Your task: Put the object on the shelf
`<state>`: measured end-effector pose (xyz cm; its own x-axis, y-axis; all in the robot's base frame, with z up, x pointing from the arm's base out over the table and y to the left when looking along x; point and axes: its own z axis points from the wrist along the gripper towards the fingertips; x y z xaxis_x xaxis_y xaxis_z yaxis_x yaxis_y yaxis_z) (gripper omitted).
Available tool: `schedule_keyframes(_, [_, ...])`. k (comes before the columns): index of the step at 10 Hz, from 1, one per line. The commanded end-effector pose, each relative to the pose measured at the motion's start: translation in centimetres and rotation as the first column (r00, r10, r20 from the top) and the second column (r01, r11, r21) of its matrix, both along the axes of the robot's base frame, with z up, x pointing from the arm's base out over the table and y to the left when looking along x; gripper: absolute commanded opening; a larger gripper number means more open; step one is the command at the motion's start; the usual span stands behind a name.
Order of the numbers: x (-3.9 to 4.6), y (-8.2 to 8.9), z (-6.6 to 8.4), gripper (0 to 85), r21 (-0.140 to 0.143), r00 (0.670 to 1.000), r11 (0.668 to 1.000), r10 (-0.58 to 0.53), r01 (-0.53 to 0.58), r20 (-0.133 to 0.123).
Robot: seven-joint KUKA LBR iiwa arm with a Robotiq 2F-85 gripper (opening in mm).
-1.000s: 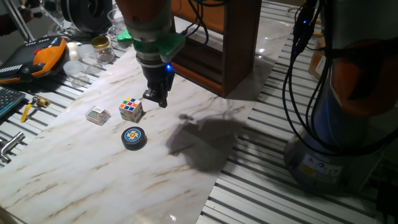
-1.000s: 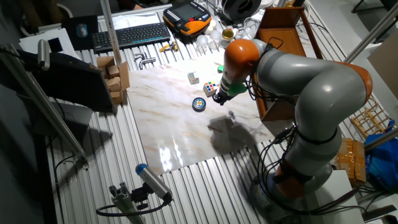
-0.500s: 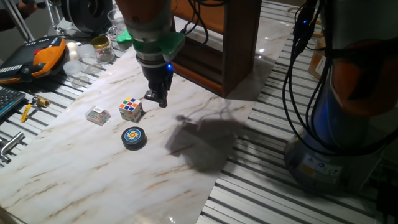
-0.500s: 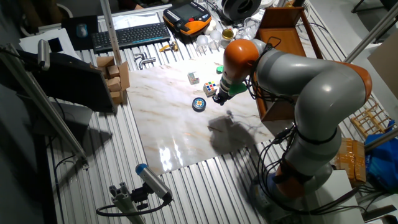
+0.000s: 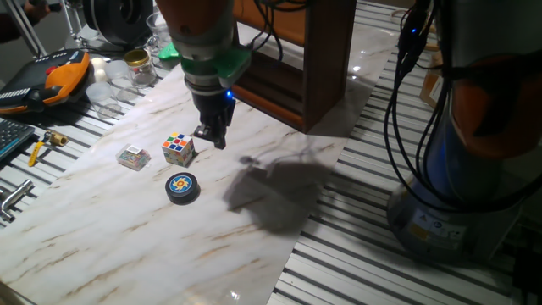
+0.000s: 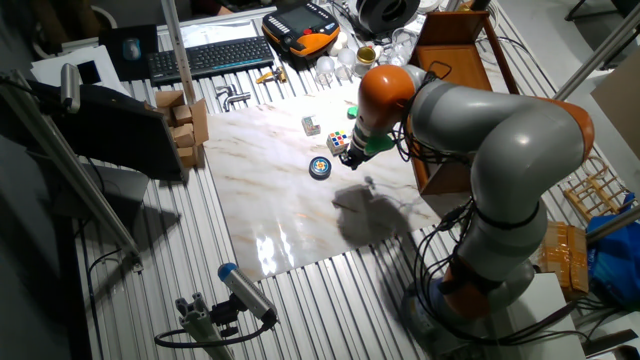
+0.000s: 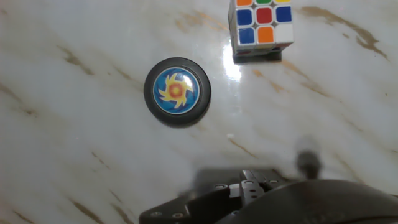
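A small, flat, round black disc (image 5: 182,187) with a blue, yellow and orange swirl emblem on top lies flat on a pale marble-patterned worktop (image 5: 127,246). Nothing touches it. Just beside it, toward the back of the worktop, stands a multicoloured Rubik's cube (image 5: 178,149), close to the disc but apart from it. To the side of the cube sits a small clear box (image 5: 133,157), also apart.

The robot's gripper (image 5: 212,135) hangs above the worktop right next to the cube, on the side away from the clear box, with its dark jaws pointing down. They hold nothing; whether they are spread or pressed together cannot be told from these views. In the hand view the disc (image 7: 177,92) sits left of centre and the cube (image 7: 261,25) is at the top edge.

Behind the arm, at the far edge of the worktop, stands a large dark brown wooden shelf (image 5: 318,59), well apart from the disc.
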<state>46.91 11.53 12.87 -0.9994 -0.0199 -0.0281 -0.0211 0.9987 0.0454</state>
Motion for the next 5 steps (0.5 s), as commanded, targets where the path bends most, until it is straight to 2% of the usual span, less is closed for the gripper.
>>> schedule_keyframes(1, [0.23, 0.4, -0.4, 0.0, 0.003, 1.0, 1.0, -0.004, 0.004, 0.002])
schedule_keyframes(2, [0.51, 1.0, -0.7, 0.0, 0.003, 1.0, 1.0, -0.008, 0.008, 0.002])
schedule_keyframes(4, [0.94, 2.8, -1.3, 0.0, -0.041, 1.0, 0.999, -0.014, 0.015, 0.015])
schedule_keyframes(5, [1.13, 3.1, -1.5, 0.0, -0.042, 1.0, 0.999, -0.016, 0.017, 0.022])
